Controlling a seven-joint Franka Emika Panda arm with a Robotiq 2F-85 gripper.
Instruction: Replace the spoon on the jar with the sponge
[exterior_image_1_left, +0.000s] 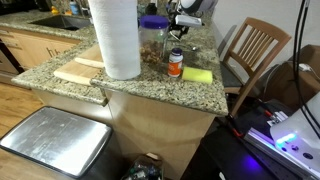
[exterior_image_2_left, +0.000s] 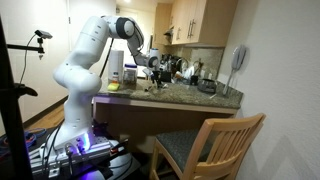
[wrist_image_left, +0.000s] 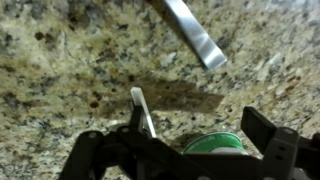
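Granite counter (exterior_image_1_left: 170, 95), speckled tan and brown, carries most of what we describe here. Near its middle stands the jar (exterior_image_1_left: 153, 45), the widest container: clear walls, brown contents filling the lower part, and a purple-blue lid (exterior_image_1_left: 153, 22) on top. We see nothing resting on that lid. Just beside the jar, toward the counter's front edge, is a small orange bottle (exterior_image_1_left: 176, 64) with a dark blue cap, upright. On the jar's other side a tall white paper towel roll (exterior_image_1_left: 120, 38) stands on end, and a tan wooden board (exterior_image_1_left: 78, 72) lies flat beyond it. A steel bin (exterior_image_1_left: 55, 142) sits on the floor below, lid shut.

The sponge (exterior_image_1_left: 197, 75) lies flat on the counter just beside the orange bottle, apart from the jar. It is a yellow rectangle (its edge looks faintly greener, though the picture is too small to be sure).

The gripper (exterior_image_1_left: 185, 14) hangs above the counter behind the bottle and close to the jar, at the end of the white arm (exterior_image_2_left: 88, 55) in an exterior view. In the wrist view the gripper (wrist_image_left: 175, 135) shows its two dark fingers (wrist_image_left: 262, 128) spread wide apart, holding nothing. Below them we see bare granite and a flat metal strip (wrist_image_left: 197, 36) lying slantwise, which looks like a spoon's handle. A round green shape (wrist_image_left: 215, 143) sits at the bottom edge; we cannot tell what it is.

A wooden chair (exterior_image_1_left: 255, 48) stands beside the counter.
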